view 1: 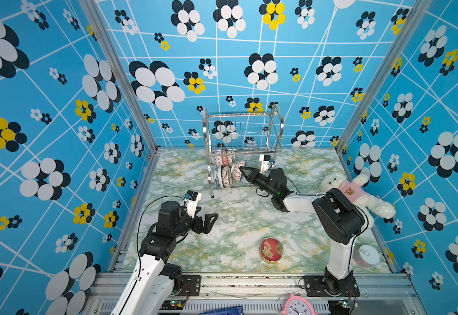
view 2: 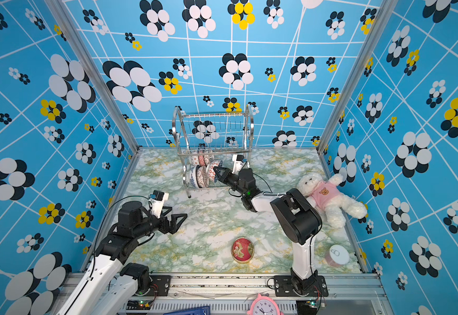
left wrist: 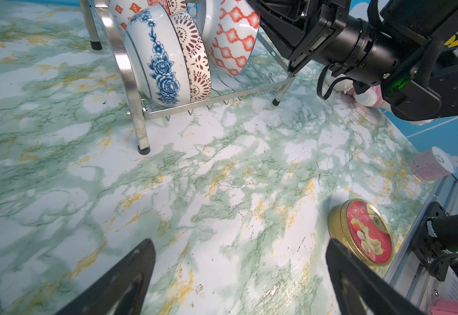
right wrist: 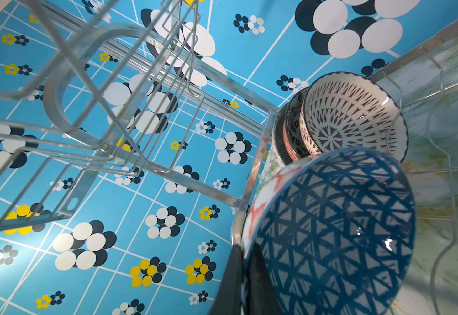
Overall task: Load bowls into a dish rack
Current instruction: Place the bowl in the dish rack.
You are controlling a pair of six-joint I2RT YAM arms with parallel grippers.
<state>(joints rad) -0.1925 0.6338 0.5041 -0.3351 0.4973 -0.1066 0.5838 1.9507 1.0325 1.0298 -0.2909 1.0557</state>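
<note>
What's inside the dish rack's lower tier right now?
In the dish rack, standing on edge: blue floral bowl, brown-patterned bowl, and a red-lattice bowl pinched at its rim by the right gripper. Further bowls stand behind, partly covered; count unclear.

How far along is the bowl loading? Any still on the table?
Nearly done. Five bowls look seated on the lower tier of the dish rack: three behind, the blue-floral bowl and brown-patterned bowl in front. The right gripper is shut on the red-lattice bowl at that tier, not yet released. The left gripper is open, empty. No bowl lies on the table; only this placement remains.
</note>
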